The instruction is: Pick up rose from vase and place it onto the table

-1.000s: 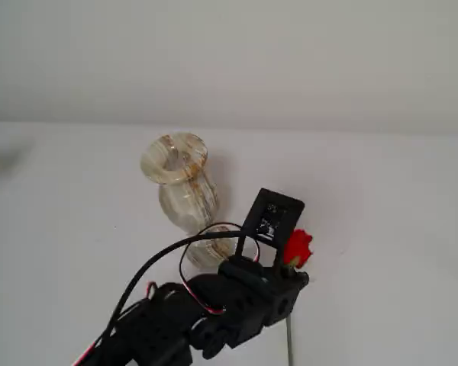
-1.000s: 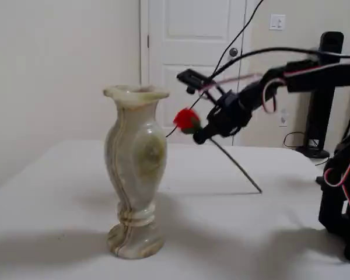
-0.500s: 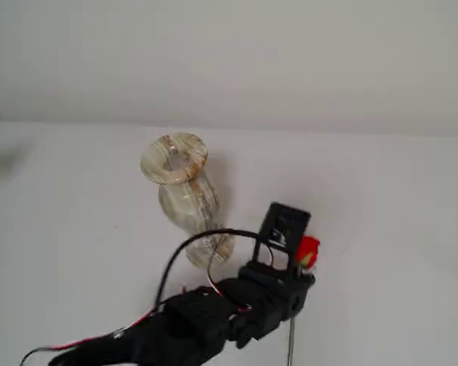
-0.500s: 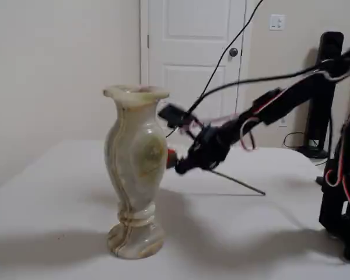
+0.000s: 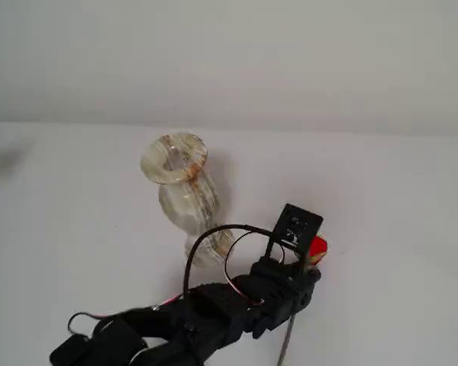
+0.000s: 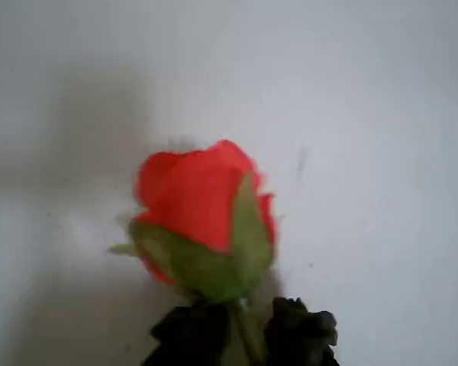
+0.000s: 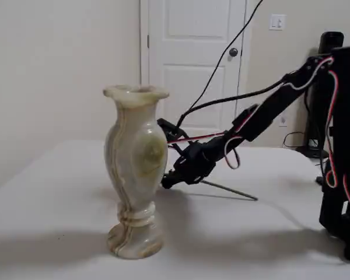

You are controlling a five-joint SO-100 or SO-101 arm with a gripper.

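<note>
We see the fingers (image 6: pixel 244 335) clenched around the thin stem of the rose (image 6: pixel 202 221) just below its red bud, holding it low over the white worktop (image 5: pixel 397 198). The stem slants down to the surface. The banded stone vase (image 7: pixel 134 169) stands upright just beside the arm, its mouth open.

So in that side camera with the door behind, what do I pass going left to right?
The vase, then the arm's fingers low beside it, then the rose's thin stem slanting to the table, then the arm's upright base.
</note>
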